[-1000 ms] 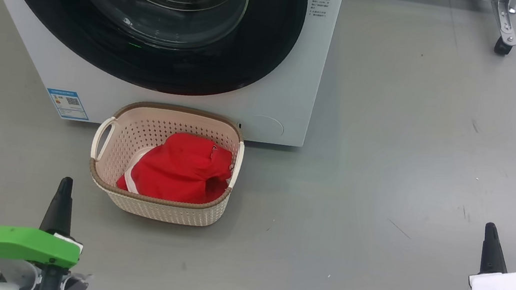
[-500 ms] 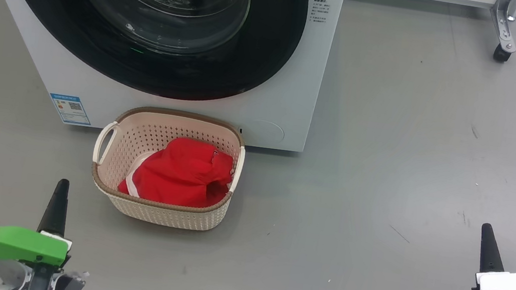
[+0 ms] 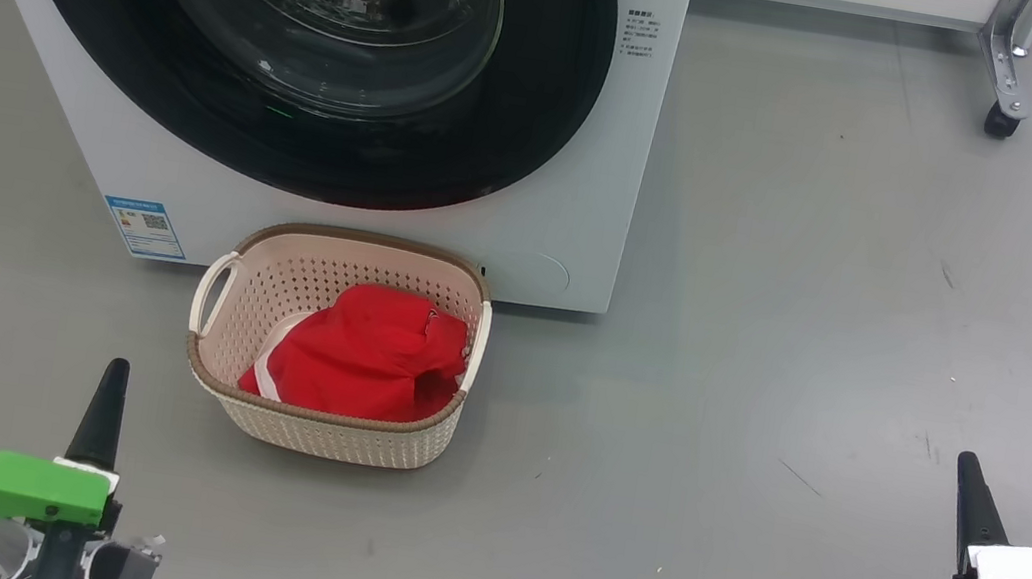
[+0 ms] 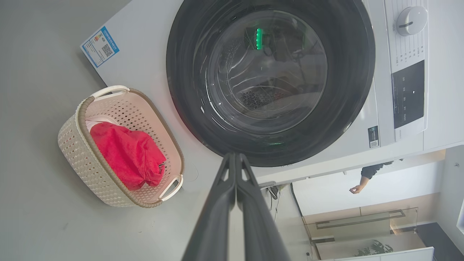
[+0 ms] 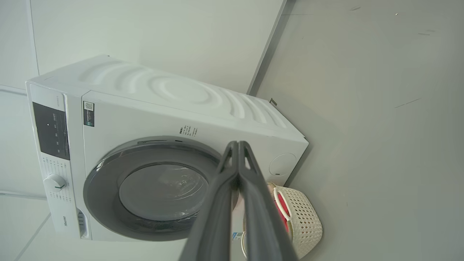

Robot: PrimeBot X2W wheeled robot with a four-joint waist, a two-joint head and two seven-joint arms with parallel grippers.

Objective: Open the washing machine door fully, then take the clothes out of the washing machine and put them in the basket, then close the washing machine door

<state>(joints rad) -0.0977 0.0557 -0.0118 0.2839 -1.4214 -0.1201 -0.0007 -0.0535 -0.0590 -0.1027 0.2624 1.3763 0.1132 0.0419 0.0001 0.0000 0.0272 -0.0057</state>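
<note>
The white washing machine (image 3: 591, 189) stands at the top of the head view, its black-rimmed glass door (image 3: 307, 48) shut flush against the front. The cream basket (image 3: 208, 357) sits on the floor just before it, and the red clothes (image 3: 365, 354) lie inside. My left gripper (image 3: 111, 369) is shut and empty at the lower left, short of the basket. My right gripper (image 3: 968, 464) is shut and empty at the lower right, far from everything. In the left wrist view the door (image 4: 270, 79), the basket (image 4: 83, 152) and the clothes (image 4: 127, 152) lie beyond the gripper (image 4: 235, 156).
Grey floor spreads to the right of the machine. A wheeled metal frame leg (image 3: 1006, 86) stands at the top right. A person's hand and sleeve (image 4: 366, 177) show past the machine in the left wrist view. A control dial (image 5: 54, 182) and panel face the right wrist camera.
The whole head view has shifted slightly downward as the camera moved. Both grippers sit a little lower in it. Door, basket and clothes keep their places relative to one another.
</note>
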